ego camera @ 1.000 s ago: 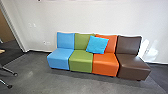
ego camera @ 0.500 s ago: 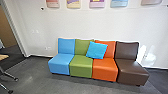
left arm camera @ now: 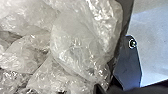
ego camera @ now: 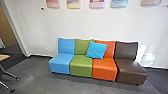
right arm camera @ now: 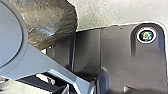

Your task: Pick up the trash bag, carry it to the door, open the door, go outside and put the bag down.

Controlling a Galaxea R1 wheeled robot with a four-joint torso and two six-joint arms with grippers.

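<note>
Crumpled, see-through plastic of the trash bag (left arm camera: 75,45) bulges close to the camera in the left wrist view, beside a part of the robot's body. In the right wrist view the bag (right arm camera: 52,22) looks darker and brownish, next to the robot's wide dark plate. How either gripper stands on the bag cannot be made out.
A row of blue, green, orange and brown seats (ego camera: 81,66) with a blue cushion (ego camera: 96,50) stands along the white wall (ego camera: 75,25). At the left are a doorway (ego camera: 10,30) and a table's corner (ego camera: 3,57) with wheeled legs.
The head camera's picture has shifted, so the seats stand lower and posters show above them; lately it has hardly changed.
</note>
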